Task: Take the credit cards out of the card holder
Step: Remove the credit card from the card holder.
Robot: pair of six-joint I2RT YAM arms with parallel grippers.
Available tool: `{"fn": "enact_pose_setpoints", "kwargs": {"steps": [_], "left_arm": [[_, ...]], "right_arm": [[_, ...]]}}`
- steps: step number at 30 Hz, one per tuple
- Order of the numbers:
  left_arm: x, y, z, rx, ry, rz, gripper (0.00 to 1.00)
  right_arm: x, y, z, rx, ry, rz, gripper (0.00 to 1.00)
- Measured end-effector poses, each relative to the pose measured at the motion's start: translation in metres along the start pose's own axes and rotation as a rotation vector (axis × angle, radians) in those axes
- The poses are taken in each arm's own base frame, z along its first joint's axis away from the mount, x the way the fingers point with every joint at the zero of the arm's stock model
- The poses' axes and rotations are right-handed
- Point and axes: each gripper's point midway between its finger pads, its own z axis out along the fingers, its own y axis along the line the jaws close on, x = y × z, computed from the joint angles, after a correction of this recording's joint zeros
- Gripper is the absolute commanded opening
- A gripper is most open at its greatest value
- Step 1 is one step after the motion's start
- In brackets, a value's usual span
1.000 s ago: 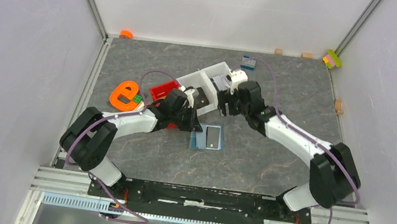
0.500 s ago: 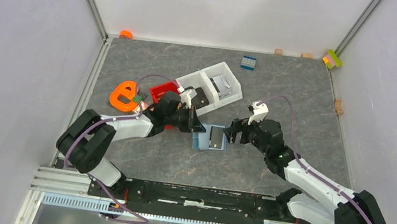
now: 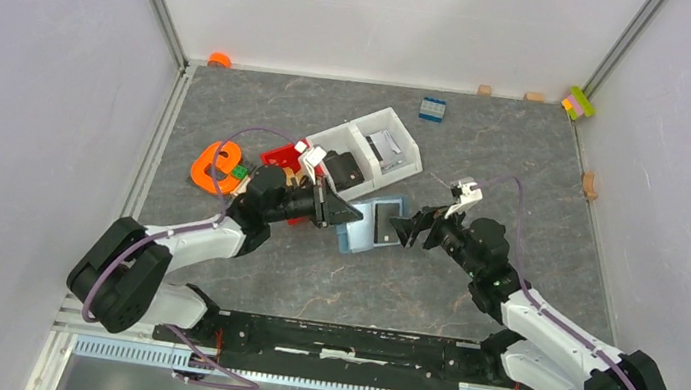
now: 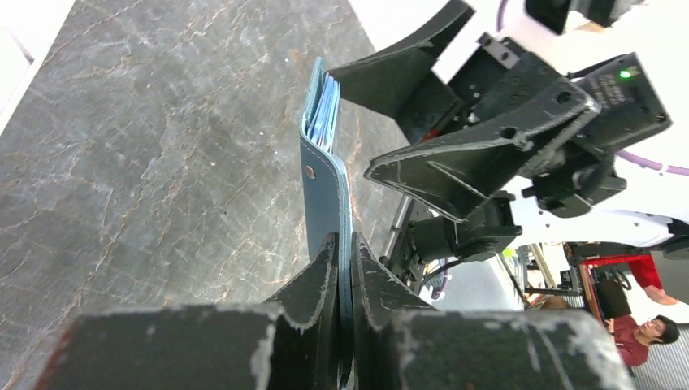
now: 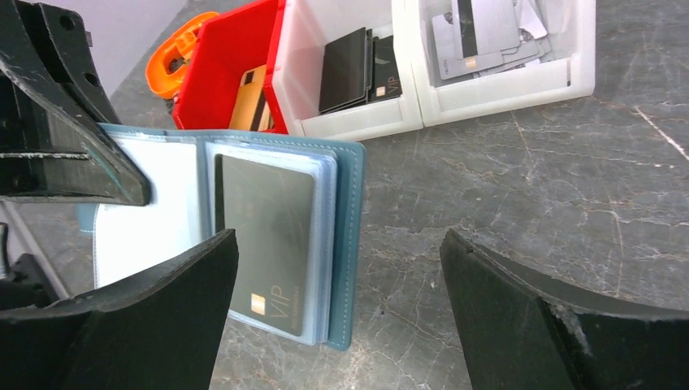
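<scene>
The card holder (image 3: 369, 230), a teal wallet with a pale blue inside, is spread open and held up off the table. My left gripper (image 3: 343, 215) is shut on its left flap; in the left wrist view the flap (image 4: 323, 191) runs edge-on between the closed jaws (image 4: 344, 272). A dark grey credit card marked VIP (image 5: 264, 231) lies in the top clear sleeve, and further sleeves are stacked beneath it. My right gripper (image 5: 337, 237) is open wide just right of the holder (image 5: 351, 236), over its right edge, touching nothing. In the top view that gripper (image 3: 405, 228) faces the left one.
Behind the holder stands a white two-compartment tray (image 3: 388, 113) with black cards (image 5: 345, 69) and grey cards (image 5: 479, 36). A red bin (image 5: 223, 69) with a tan card (image 5: 250, 97) sits beside it, then an orange piece (image 3: 214, 166). A blue studded brick (image 3: 432, 109) lies far back.
My right arm swung back from over the white tray to the holder's right side, its jaws opening wide. The left gripper raised the holder and shifted it slightly away.
</scene>
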Motion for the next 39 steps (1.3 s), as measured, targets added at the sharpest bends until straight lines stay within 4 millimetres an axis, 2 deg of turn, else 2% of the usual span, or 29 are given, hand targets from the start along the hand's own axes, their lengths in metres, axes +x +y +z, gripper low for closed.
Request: {"fn": "enact_pose_setpoints", "kwargs": {"steps": [7,10,14,17,23,25,28,31,33,35,39], "left_arm": [[-0.008,-0.019,-0.009,0.070,-0.061,0.045,0.02],[-0.010,-0.026,-0.014,0.094,-0.085,0.062,0.03],[-0.015,-0.036,-0.018,0.121,-0.110,0.088,0.03],[-0.019,-0.041,-0.019,0.141,-0.125,0.097,0.03],[-0.019,-0.046,-0.020,0.167,-0.125,0.102,0.03],[-0.019,-0.046,-0.020,0.166,-0.124,0.098,0.04],[-0.018,-0.043,-0.019,0.154,-0.119,0.089,0.11],[-0.017,-0.033,-0.018,0.103,-0.118,0.070,0.32],[-0.019,-0.018,-0.016,0.009,-0.121,0.055,0.44],[-0.021,-0.002,-0.013,-0.103,-0.122,0.045,0.49],[-0.028,0.021,-0.012,-0.288,-0.112,0.055,0.55]], "right_arm": [[0.005,0.000,-0.008,-0.102,-0.043,0.114,0.98],[0.003,0.014,-0.008,-0.203,-0.048,0.151,0.95],[0.000,0.037,-0.009,-0.343,-0.052,0.183,0.84],[-0.001,0.047,-0.013,-0.403,-0.056,0.190,0.71],[-0.013,0.058,-0.019,-0.462,-0.093,0.175,0.31],[-0.016,0.060,-0.020,-0.468,-0.104,0.171,0.20],[-0.016,0.061,-0.021,-0.474,-0.103,0.171,0.12],[-0.014,0.061,-0.021,-0.474,-0.093,0.174,0.08],[-0.011,0.058,-0.020,-0.459,-0.082,0.182,0.04],[-0.006,0.054,-0.017,-0.434,-0.067,0.184,0.01],[0.007,0.039,-0.009,-0.352,-0.013,0.195,0.02]]}}
